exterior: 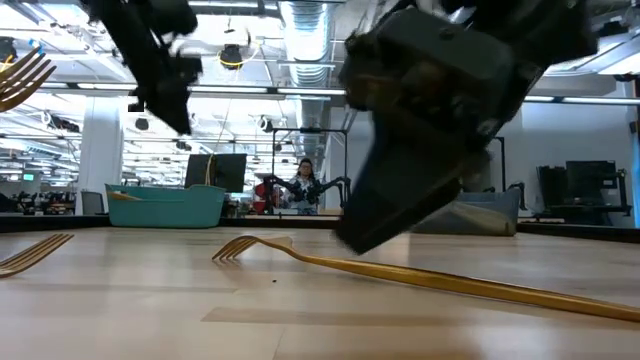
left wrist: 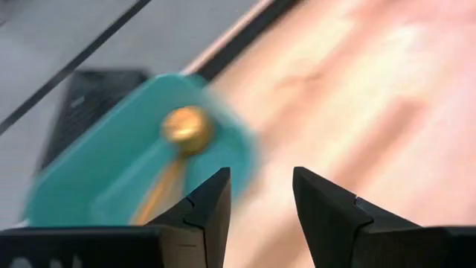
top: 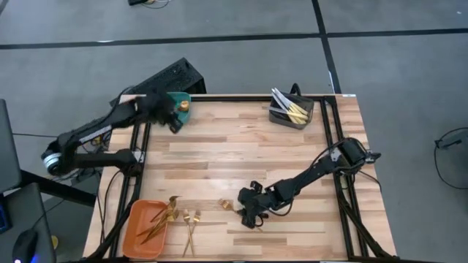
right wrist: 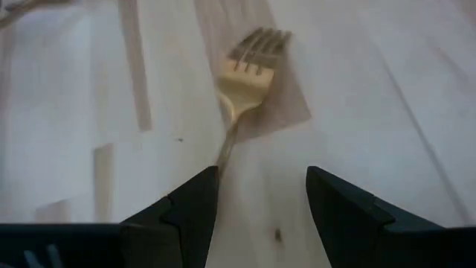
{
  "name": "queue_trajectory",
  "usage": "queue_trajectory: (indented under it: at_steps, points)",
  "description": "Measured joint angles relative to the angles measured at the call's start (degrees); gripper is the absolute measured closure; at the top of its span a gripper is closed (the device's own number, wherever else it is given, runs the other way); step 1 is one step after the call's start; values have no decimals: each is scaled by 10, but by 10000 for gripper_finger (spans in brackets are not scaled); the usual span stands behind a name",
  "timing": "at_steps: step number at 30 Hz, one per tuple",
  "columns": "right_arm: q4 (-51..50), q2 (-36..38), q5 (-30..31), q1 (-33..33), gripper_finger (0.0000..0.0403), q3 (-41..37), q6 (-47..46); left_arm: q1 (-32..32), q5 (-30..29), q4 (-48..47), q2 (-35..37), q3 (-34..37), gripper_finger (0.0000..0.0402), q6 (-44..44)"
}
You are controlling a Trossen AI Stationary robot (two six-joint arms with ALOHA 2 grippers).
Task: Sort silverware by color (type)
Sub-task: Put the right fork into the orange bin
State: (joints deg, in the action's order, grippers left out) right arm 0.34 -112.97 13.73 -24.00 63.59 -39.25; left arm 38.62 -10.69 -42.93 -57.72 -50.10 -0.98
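Note:
A gold fork (right wrist: 249, 71) lies flat on the wood near the table's near edge (top: 228, 205). My right gripper (right wrist: 260, 201) is open and low over its handle end, and the handle runs in toward the gap between the fingers. In the low view the fork (exterior: 400, 272) rests on the table below that gripper (exterior: 430, 130). My left gripper (left wrist: 260, 201) is open and empty. It hovers beside the teal bin (top: 179, 98) at the far left corner, where a gold spoon (left wrist: 186, 128) lies.
An orange bin (top: 133, 232) at the near left corner holds several gold forks. Two more forks (top: 191, 223) lie on the wood beside it. A dark grey bin (top: 291, 111) at the far right holds knives. The middle of the table (top: 241, 157) is bare wood.

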Motion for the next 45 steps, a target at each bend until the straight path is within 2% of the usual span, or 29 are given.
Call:
queue_trajectory:
  at_steps: [4,9,15,25,38,41,45]
  points:
    - [36,-19,0,14,178,6,12,-136,-15,21,85,45,269,-65]
    - [35,-44,-7,17,197,28,39,-288,-85,46,161,118,269,-149]
    - [26,-45,-35,26,212,41,91,-399,-124,135,192,197,269,-207]
    - [21,-25,-92,34,213,55,127,-472,-141,246,143,213,269,-189]
    - [-7,-69,-116,25,218,69,185,-486,-153,296,59,213,269,-188]
    - [-68,-57,-83,29,241,70,178,-486,-157,305,50,213,269,-189]
    - [-180,-55,-52,41,302,92,149,-486,-164,306,51,213,269,-199]
